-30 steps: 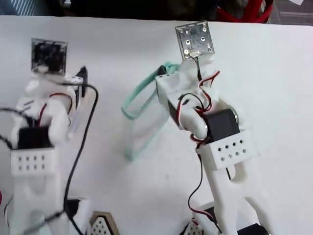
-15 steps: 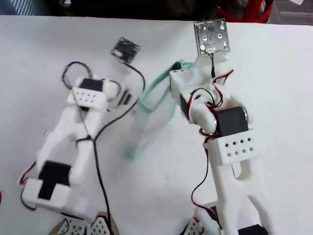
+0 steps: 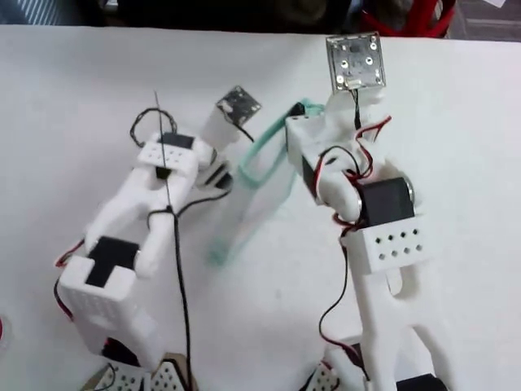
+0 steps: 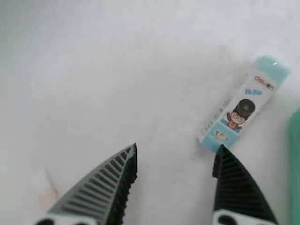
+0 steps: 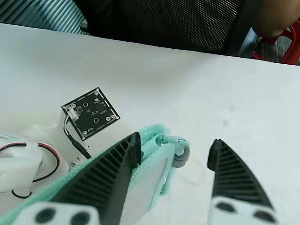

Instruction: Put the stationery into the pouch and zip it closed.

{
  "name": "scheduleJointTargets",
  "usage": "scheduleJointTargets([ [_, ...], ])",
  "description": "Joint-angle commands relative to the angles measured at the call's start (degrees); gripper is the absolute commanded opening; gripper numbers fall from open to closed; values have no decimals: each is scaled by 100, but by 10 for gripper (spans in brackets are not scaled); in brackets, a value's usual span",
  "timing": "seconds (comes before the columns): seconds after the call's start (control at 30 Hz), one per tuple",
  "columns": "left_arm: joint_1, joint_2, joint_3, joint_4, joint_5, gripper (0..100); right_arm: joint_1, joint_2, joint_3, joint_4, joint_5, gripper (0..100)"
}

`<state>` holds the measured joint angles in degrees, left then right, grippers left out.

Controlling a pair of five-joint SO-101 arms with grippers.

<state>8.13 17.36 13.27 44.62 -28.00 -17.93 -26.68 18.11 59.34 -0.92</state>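
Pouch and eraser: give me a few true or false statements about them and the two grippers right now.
1. The left gripper is open. True.
2. The eraser is clamped between the left gripper's fingers. False: it lies flat on the table, just beyond one fingertip.
3. The right gripper is open over one end of the pouch. True.
4. The eraser is already inside the pouch. False: it lies on the table outside it.

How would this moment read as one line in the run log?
left claw: open near stationery piece | right claw: open at pouch end | stationery piece: on table, outside pouch
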Motion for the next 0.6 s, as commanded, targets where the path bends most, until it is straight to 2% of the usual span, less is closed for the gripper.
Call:
scheduleJointTargets([
  [0.0, 268, 4, -193, -264, -70, 269, 13, 119, 299, 66, 0, 240],
  [0.2, 734, 22, -149, -422, -299, 271, 13, 119, 299, 66, 0, 240],
  [0.37, 760, 338, -387, -387, -360, 268, 31, 119, 299, 66, 0, 240],
  [0.57, 778, 1341, -1934, 853, -334, 268, 22, 145, 308, 75, 0, 240],
])
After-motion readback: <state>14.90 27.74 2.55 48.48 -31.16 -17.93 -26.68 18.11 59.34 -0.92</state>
